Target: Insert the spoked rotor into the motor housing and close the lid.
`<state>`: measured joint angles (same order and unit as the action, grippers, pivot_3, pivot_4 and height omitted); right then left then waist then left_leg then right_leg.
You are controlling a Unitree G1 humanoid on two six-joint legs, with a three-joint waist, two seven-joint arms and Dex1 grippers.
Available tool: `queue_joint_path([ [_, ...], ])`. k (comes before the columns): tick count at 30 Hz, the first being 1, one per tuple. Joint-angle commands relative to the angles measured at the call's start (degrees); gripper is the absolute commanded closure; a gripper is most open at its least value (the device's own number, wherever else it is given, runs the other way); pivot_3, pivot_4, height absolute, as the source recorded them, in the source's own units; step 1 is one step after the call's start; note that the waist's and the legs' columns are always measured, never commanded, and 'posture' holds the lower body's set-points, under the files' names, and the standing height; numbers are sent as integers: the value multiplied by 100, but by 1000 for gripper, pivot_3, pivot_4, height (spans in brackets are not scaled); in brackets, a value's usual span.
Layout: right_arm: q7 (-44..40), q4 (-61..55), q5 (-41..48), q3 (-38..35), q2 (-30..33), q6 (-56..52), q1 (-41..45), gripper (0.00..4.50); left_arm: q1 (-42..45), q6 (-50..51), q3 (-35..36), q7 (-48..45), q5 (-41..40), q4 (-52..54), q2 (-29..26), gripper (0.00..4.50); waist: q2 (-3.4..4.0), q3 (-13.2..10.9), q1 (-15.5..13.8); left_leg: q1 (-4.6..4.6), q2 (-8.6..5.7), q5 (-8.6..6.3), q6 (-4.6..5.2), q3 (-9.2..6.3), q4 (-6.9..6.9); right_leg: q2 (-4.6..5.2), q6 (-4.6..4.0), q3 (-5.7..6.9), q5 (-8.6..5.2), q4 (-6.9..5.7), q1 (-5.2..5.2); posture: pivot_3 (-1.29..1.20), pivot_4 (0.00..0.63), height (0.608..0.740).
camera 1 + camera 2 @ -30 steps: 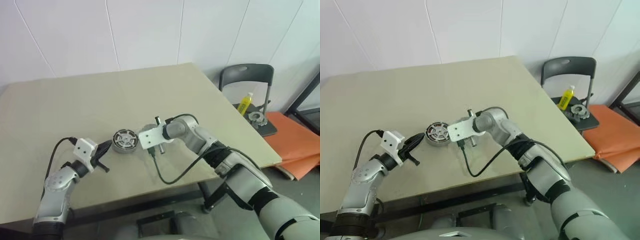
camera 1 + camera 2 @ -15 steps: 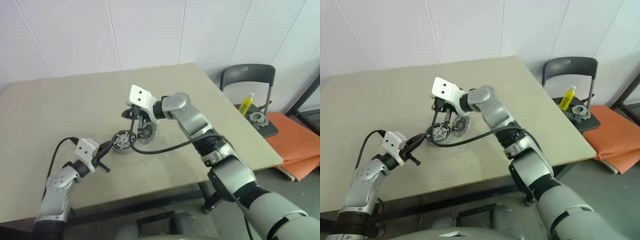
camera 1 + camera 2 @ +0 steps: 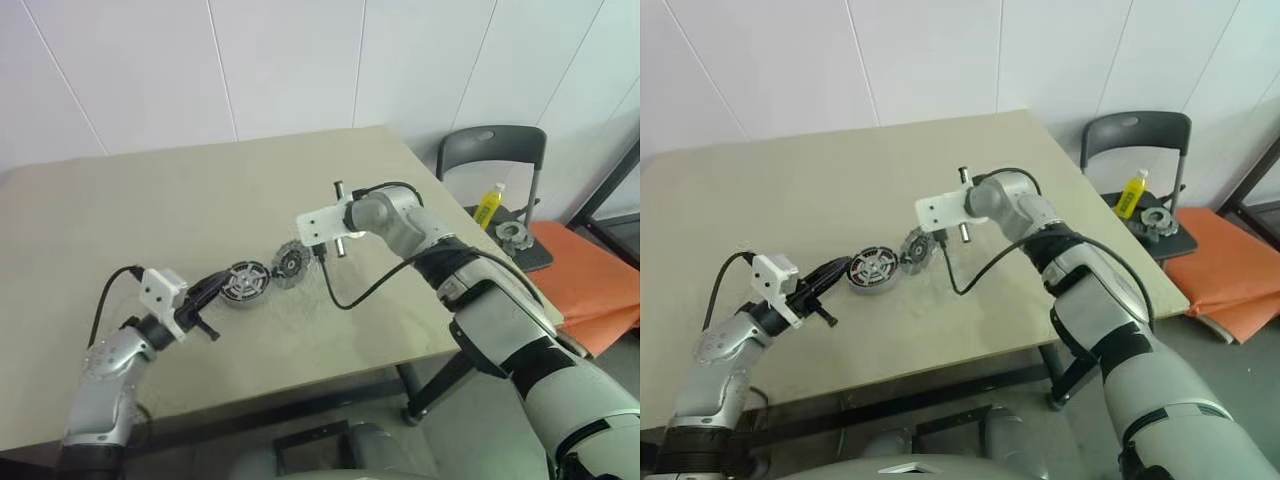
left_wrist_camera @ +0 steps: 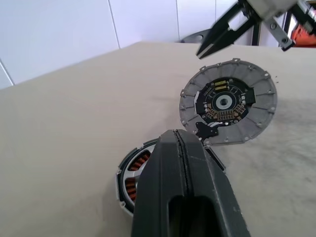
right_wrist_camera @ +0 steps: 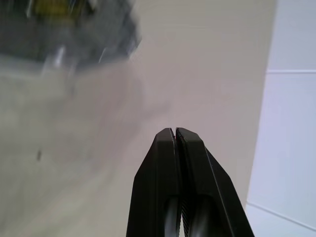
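Housing (image 3: pixel 245 283) sits on the table (image 3: pixel 150 210) in the eye views, a spoked silver wheel in its top, so the rotor (image 3: pixel 872 267) is probably seated already. Lid (image 3: pixel 291 263) stands tilted on edge against the housing, so closing is left. Left wrist view: left gripper (image 4: pixel 183 148), fingers pressed together and empty, hovers over the housing. Right wrist view: right gripper (image 5: pixel 175 132), likewise closed on nothing, hangs near the blurred lid.
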<state>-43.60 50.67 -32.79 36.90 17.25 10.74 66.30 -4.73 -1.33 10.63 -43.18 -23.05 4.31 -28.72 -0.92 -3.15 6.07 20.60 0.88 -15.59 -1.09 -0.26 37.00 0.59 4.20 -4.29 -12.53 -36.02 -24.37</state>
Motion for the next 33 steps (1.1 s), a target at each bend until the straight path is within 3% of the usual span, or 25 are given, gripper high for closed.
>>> queue_joint_path([
  [1,-259,13,-102,-7,163,112,141,4380,-284,239,367,-224,-391,540,-269,4500,1,-1,6,0,0,0,0,0,0,0,0,-1,-1,0,0,0,0,740],
  [6,-940,-140,271,-237,240,26,-98,4380,-762,433,829,-396,-598,799,-631,4500,2,-3,49,-6,4,0,0,-3,-1,-2,-4,-2,-6,-2,1,0,0,740],
  [11,-1967,-747,1405,-962,-93,-1020,-533,4380,-911,408,1023,-377,-495,746,-693,4500,4,-4,97,-10,5,0,1,-6,1,-1,-4,-1,-6,-4,7,0,0,740],
  [33,-2107,-2248,3227,-1979,-827,-4388,-1020,4380,-577,349,889,-217,-228,471,-493,4500,3,-3,106,-9,5,0,0,-7,1,-2,-3,1,-6,-6,5,0,0,740],
])
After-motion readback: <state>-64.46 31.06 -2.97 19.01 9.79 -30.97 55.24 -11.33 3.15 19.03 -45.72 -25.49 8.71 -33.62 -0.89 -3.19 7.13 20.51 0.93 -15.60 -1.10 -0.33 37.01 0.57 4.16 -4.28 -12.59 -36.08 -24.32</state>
